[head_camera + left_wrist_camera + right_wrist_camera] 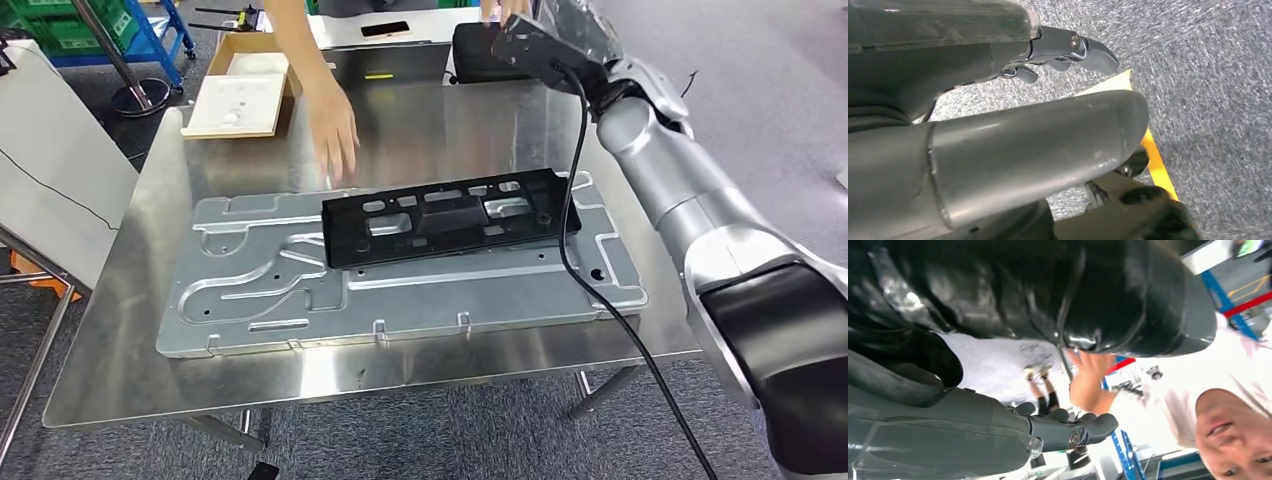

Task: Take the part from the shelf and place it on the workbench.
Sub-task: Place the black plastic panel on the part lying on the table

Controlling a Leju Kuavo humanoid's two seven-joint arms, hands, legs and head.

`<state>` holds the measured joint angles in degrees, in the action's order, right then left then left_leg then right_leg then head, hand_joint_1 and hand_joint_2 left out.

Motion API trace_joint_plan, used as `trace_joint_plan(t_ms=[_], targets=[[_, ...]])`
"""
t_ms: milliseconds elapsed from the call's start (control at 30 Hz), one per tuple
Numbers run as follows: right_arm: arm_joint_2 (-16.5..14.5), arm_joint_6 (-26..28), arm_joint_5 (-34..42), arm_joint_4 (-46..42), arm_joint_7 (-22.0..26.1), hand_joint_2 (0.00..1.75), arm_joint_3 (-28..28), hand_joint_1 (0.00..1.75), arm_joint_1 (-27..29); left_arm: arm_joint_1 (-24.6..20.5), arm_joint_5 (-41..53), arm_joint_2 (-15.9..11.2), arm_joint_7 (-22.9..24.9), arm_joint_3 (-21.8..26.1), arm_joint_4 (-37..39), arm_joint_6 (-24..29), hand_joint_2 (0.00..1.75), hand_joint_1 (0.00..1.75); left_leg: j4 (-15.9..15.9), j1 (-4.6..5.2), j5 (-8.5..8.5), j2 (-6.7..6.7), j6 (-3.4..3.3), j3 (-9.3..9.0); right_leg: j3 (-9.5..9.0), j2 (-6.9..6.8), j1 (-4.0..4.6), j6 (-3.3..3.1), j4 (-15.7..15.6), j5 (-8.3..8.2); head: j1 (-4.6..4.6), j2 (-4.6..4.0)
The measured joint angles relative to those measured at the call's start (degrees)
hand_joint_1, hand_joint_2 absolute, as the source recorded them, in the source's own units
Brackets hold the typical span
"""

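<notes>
Black plastic, long and flat with cut-outs, the part (450, 215) lies on the big embossed grey metal panel (300, 290) that covers much of the bench (130, 370), its long axis running side to side along the panel's far edge and tilting slightly away toward the panel's right end. Judging by how it rests flat there, the placing looks done or nearly so. From the part, the right hand (535, 45) is up and away past its right end, raised above the bench's far right corner, with the silver right arm (690, 190) clear to the right and a black cable (570, 200) crossing over that same end of the part; this is plainly the nearer arm. In the right wrist view its fingers (1093, 424) stick out straight with nothing between them, apart and holding nothing, beside a glossy black object (1073, 295) that I cannot identify. A person's hand (335, 130) reaches down just beyond the part's left half, near the panel's far edge, so any move back toward the part should mind it. Farther from the part, past the panel's far left corner, sits a cardboard box (245, 85). The left hand (1063, 50) hangs over grey carpet by a yellow floor line (1158, 160), well away from the part, fingers uncurled and empty.
</notes>
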<state>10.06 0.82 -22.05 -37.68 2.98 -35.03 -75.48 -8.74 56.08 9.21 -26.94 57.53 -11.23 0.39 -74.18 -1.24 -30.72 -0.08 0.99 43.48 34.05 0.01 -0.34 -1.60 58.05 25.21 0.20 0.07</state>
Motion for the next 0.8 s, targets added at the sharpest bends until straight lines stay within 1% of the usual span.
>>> trace_joint_plan(t_ms=[33,67,100,133,167,200,233,300,333,367,400,433,467,500,533,567,600,633,667,700,767,800], targets=[[0.0,0.5,0.3,-0.6,0.6,0.00,0.3,0.00,1.0,0.1,0.0,-0.1,0.0,0.0,0.0,0.1,0.00,0.00,0.1,0.01,0.46,0.00,-0.05,-0.38,0.11,0.09,0.09,-0.01,0.1,-0.02,0.00,0.00],[0.0,1.0,0.6,-1.2,1.2,0.00,0.7,0.00,2.0,0.1,0.1,-0.1,0.0,0.0,0.0,0.2,0.00,0.00,2.4,0.03,1.82,0.00,-0.18,-1.87,0.18,0.18,0.16,0.03,0.3,0.01,0.00,0.00],[0.0,1.6,0.6,-2.0,1.6,0.00,1.1,0.00,2.9,0.1,0.1,-0.2,0.0,0.0,0.0,0.3,0.00,0.00,6.3,0.07,3.54,-0.02,-0.43,-4.11,0.22,0.26,0.22,0.11,0.5,0.08,0.00,0.00],[0.0,2.1,0.5,-2.7,1.9,0.00,1.5,0.00,3.7,0.1,0.1,-0.3,0.0,0.0,0.0,0.4,0.00,0.00,10.2,0.20,4.68,-0.04,-0.75,-6.33,0.34,0.31,0.31,0.24,0.7,0.16,0.00,0.00],[0.1,2.6,0.4,-3.4,2.1,0.00,2.0,0.00,4.4,0.1,0.0,-0.4,-0.1,0.0,0.0,0.4,0.00,0.00,13.1,0.34,5.40,-0.06,-1.11,-7.90,0.47,0.34,0.38,0.45,0.9,0.21,0.00,0.00],[0.2,2.9,0.2,-4.0,2.1,0.00,2.4,0.00,5.0,0.1,-0.1,-0.5,-0.3,0.0,0.0,0.4,0.00,0.00,14.7,0.50,5.58,-0.09,-1.42,-8.71,0.61,0.36,0.41,0.68,1.0,0.20,0.00,0.00],[0.3,3.1,0.1,-4.6,2.2,0.00,2.8,0.00,5.6,0.2,-0.2,-0.6,-0.4,0.0,0.0,0.4,0.00,0.00,15.1,0.66,5.45,-0.10,-1.68,-8.86,0.74,0.37,0.41,0.97,1.0,0.09,-0.01,0.00],[0.5,3.2,0.0,-5.5,2.2,0.00,3.4,0.00,6.7,0.3,-0.3,-0.6,-0.5,0.0,0.0,0.4,0.00,0.00,15.6,0.55,5.94,0.00,-2.21,-8.84,0.83,0.40,0.31,1.58,0.9,0.03,-0.02,0.00],[0.6,3.3,-0.1,-5.9,2.2,0.00,3.7,0.00,7.0,0.3,-0.3,-0.6,-0.5,0.0,0.0,0.4,0.00,0.00,16.0,0.39,6.23,0.09,-2.55,-8.92,1.10,0.38,0.27,1.89,1.5,0.52,0.00,0.00],[0.8,3.3,-0.1,-6.3,2.2,0.00,4.1,0.00,7.1,0.3,-0.2,-0.6,-0.5,0.1,0.0,0.4,0.00,0.00,16.4,0.21,6.52,0.19,-2.88,-8.98,1.79,0.36,0.21,2.16,3.0,1.61,0.01,0.00],[0.9,3.3,-0.1,-6.5,2.2,0.00,4.4,0.00,7.3,0.3,-0.1,-0.6,-0.5,0.1,0.0,0.3,0.00,0.00,16.6,0.09,6.73,0.28,-3.09,-9.00,2.98,0.32,0.06,2.43,5.6,3.24,0.01,0.00],[1.0,3.3,-0.1,-6.7,2.2,0.00,4.8,0.00,7.6,0.3,0.0,-0.6,-0.5,0.1,0.0,0.3,0.00,0.00,16.7,0.09,6.80,0.27,-3.22,-8.94,4.65,0.30,-0.09,2.69,9.2,5.10,0.03,0.00],[1.2,3.4,0.0,-6.9,2.3,0.00,5.1,0.00,8.1,0.3,0.2,-0.6,-0.5,0.1,0.0,0.3,0.00,0.00,16.7,0.08,6.82,0.28,-3.25,-8.88,6.35,0.29,-0.29,2.94,12.8,6.63,0.02,0.00],[1.3,3.4,0.1,-7.0,2.6,0.00,5.4,0.00,8.7,0.4,0.3,-0.6,-0.4,0.1,0.0,0.3,0.00,0.00,16.7,0.06,6.82,0.29,-3.23,-8.86,7.58,0.28,-0.51,3.17,15.4,7.32,0.03,0.00],[1.4,3.4,0.1,-7.3,2.9,0.00,5.7,0.00,9.5,0.5,0.4,-0.6,-0.2,0.1,0.0,0.3,0.00,0.00,16.6,0.02,6.80,0.29,-3.20,-8.85,7.90,0.25,-0.74,3.36,16.0,6.93,0.03,0.00],[1.5,3.5,0.2,-7.6,3.2,0.00,6.0,0.00,10.2,0.5,0.6,-0.6,0.2,0.1,0.0,0.4,0.00,0.00,16.5,-0.03,6.76,0.30,-3.12,-8.85,7.04,0.18,-0.95,3.50,14.2,5.45,0.03,0.01],[1.6,3.6,0.3,-8.0,3.6,0.00,6.4,0.00,10.7,0.5,0.8,-0.6,0.6,0.1,0.0,0.5,0.00,0.00,16.3,-0.09,6.67,0.30,-2.96,-8.84,5.24,0.07,-1.14,3.59,10.6,3.37,0.03,0.01],[1.6,3.7,0.3,-8.5,4.0,0.00,6.8,0.00,11.1,0.5,0.9,-0.6,1.1,0.1,0.0,0.6,0.00,0.00,16.1,-0.09,6.56,0.30,-2.68,-8.80,3.25,-0.03,-1.19,3.62,6.7,1.83,0.03,0.01],[1.6,3.9,0.4,-8.9,4.3,0.00,7.1,0.00,11.4,0.5,1.0,-0.7,1.5,0.1,0.0,0.8,0.00,0.00,15.9,-0.05,6.46,0.29,-2.32,-8.72,1.70,-0.05,-1.12,3.50,3.5,0.71,0.02,0.01],[1.6,4.1,0.4,-9.3,4.5,0.00,7.4,0.00,11.8,0.5,0.9,-0.7,1.8,0.1,0.0,0.9,0.00,0.00,15.8,0.01,6.41,0.28,-1.91,-8.64,0.84,-0.03,-0.97,3.32,1.7,0.28,0.02,0.01],[1.6,4.3,0.3,-9.9,4.8,0.00,7.7,0.00,12.6,0.5,0.8,-0.7,2.2,0.1,0.0,1.0,0.00,0.00,15.9,0.07,6.53,0.27,-1.10,-8.58,0.79,0.12,-0.57,2.67,1.1,0.24,0.01,0.01],[1.6,4.4,0.3,-10.2,4.9,0.00,7.9,0.00,13.0,0.5,0.8,-0.7,2.3,0.1,0.0,1.0,0.00,0.00,16.0,0.01,6.49,0.28,-0.72,-8.49,0.83,0.11,-0.63,2.26,1.0,0.10,0.01,0.01]])
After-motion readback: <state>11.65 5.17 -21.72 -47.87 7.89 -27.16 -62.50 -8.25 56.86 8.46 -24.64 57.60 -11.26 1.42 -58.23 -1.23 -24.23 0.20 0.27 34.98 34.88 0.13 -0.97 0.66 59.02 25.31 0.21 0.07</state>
